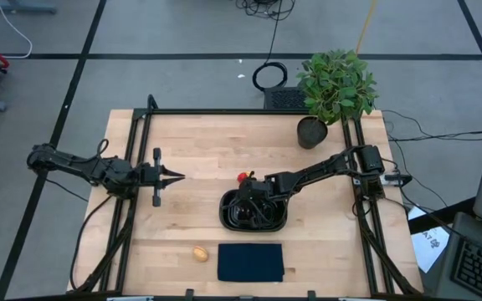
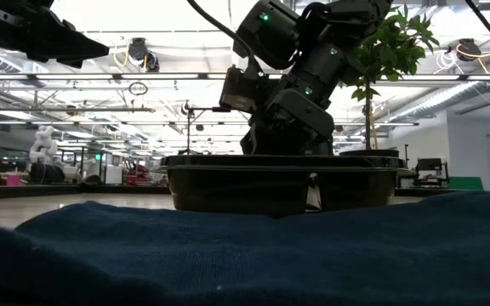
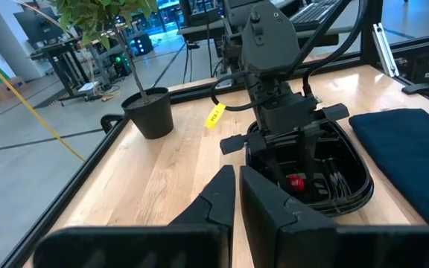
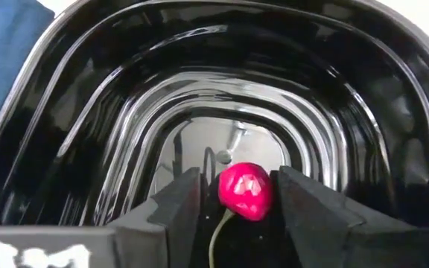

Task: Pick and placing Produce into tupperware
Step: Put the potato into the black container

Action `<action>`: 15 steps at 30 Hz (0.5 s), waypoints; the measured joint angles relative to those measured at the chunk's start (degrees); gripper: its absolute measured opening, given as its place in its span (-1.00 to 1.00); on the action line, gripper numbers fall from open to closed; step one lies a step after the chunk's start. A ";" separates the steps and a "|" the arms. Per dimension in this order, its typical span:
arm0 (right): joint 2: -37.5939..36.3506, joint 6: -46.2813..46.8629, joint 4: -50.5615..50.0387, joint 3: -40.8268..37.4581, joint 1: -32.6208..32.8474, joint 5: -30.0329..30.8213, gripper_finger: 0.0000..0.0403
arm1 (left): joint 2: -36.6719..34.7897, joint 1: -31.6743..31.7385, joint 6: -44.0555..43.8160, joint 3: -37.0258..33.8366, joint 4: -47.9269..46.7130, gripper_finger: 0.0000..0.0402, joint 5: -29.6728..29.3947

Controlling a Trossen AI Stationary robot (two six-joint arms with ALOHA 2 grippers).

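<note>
Red cherry (image 4: pixel 245 191) sat between my opening right jaws (image 4: pixel 238 195) inside the tupperware (image 1: pixel 228 219); left jaws (image 1: pixel 174 176) idled clenched, and two balls (image 1: pixel 200 252) remained on the worktop (image 1: pixel 199 142).

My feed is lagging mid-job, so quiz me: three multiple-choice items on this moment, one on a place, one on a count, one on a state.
1. Where does the tan-orange ball lie?
A. in the black oval plastic tupperware
B. on the wooden table beside the flat dark blue cloth
C. by the potted plant

2. How many red pieces show at the tupperware?
A. none
B. two
C. four

3. What is the right gripper doing?
A. opening around the small dark red piece inside the tupperware
B. hanging open over bare table
C. gripping the plant pot

Key: 1 B, the high view shows it there. 2 B, a bright red ball at the rim, another between the fingers. 3 A, the right wrist view shows it. The left gripper waits aside.
</note>
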 joint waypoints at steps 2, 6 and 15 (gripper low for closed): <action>-0.69 0.00 -0.35 -0.04 -0.13 -0.01 -0.12 | 0.00 0.01 0.00 0.00 0.00 -0.87 0.00; -3.78 0.00 -0.85 -0.02 -0.39 1.50 -0.14 | 0.01 0.01 0.01 0.00 0.04 -0.87 0.00; -8.13 -3.28 -1.46 -0.02 -0.39 4.55 -0.46 | 0.00 0.01 0.01 0.00 -0.09 -0.87 0.00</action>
